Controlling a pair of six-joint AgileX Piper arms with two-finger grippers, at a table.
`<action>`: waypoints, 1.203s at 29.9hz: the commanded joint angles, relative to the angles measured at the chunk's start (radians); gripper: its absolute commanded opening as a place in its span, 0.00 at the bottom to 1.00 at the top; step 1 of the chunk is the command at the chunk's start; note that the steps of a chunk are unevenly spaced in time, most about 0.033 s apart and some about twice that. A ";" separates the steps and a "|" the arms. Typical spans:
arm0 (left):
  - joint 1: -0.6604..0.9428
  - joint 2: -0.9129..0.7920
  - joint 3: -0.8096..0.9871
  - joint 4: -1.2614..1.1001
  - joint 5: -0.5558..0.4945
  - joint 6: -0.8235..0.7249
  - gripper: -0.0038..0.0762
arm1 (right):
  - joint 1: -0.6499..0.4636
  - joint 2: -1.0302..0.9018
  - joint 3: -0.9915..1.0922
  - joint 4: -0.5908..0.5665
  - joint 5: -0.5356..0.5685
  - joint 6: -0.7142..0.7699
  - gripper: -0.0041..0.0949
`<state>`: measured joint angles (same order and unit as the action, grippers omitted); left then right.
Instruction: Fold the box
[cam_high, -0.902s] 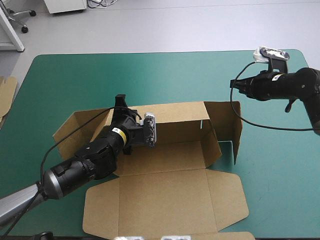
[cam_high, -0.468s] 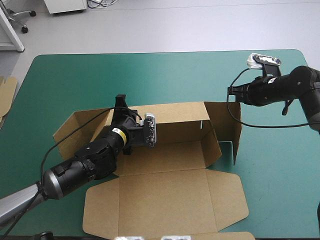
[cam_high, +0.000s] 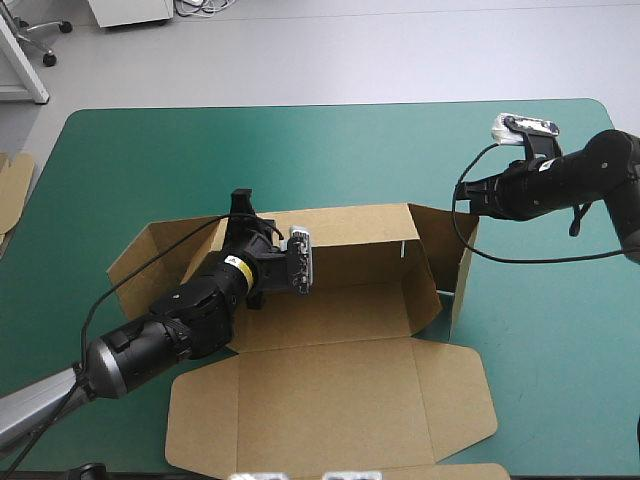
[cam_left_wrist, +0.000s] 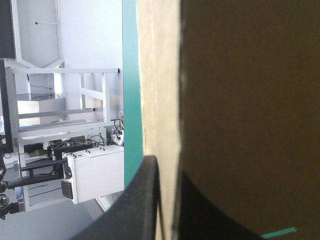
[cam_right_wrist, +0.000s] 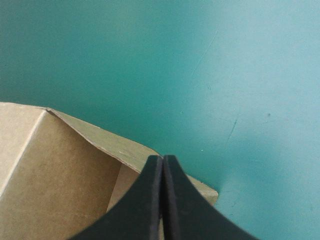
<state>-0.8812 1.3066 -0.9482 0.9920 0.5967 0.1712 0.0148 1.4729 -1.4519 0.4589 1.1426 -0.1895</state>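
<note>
wall-raising step. the box (cam_high: 340, 300) lies in the middle of the table (cam_high: 150, 160). the left gripper (cam_high: 240, 207) clamps its back wall (cam_high: 350, 235). the right gripper (cam_high: 464, 190), fingers pressed together, sits at the end flap (cam_high: 463, 265). next: press that flap inward, upright.

The table (cam_high: 150, 170) carries a plain teal-green cover. The box (cam_high: 330, 300) is plain brown board, darker brown on its shaded walls. At the box's far wall the left claw (cam_left_wrist: 166, 167) is black; at its right flap the right claw (cam_right_wrist: 162, 160) is black. Left of the box, the spare board (cam_high: 12, 190) is pale brown.
</note>
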 joint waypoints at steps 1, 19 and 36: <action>-0.005 0.002 0.004 -0.089 0.009 -0.014 0.03 | -0.006 -0.037 -0.007 0.058 0.037 -0.030 0.01; -0.005 0.002 0.004 -0.089 0.011 -0.045 0.03 | -0.008 -0.110 0.274 0.087 -0.099 -0.146 0.01; -0.005 0.002 0.004 -0.089 0.020 -0.047 0.03 | -0.008 -0.056 -0.139 0.120 -0.086 -0.090 0.01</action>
<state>-0.8804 1.3074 -0.9464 0.9958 0.5961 0.1440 0.0070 1.4121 -1.5151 0.5637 1.0651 -0.2907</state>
